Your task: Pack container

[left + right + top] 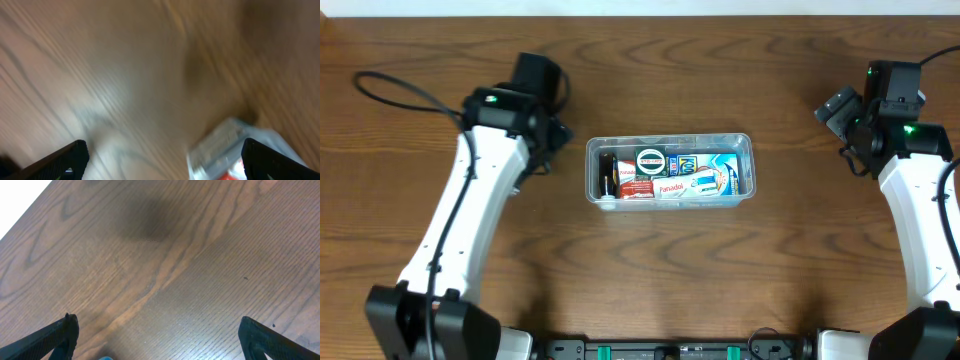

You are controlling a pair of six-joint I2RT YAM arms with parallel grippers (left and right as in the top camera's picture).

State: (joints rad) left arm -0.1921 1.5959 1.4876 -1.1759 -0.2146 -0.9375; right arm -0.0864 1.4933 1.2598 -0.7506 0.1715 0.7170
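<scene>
The clear plastic container [669, 170] sits at the table's middle, holding small boxes, a round tin and a dark bottle. Its corner shows blurred in the left wrist view [225, 147]. My left gripper [552, 135] is open and empty, just left of the container; its fingers spread wide in the left wrist view [162, 162]. My right gripper [842, 125] is open and empty at the far right, well away from the container; the right wrist view [160, 335] shows wood and the tip of a small blue object between its fingers.
The wooden table [670, 270] surrounds the container. The table's far edge shows at the top left of the right wrist view [20, 210]. A black cable [400, 90] loops near the left arm.
</scene>
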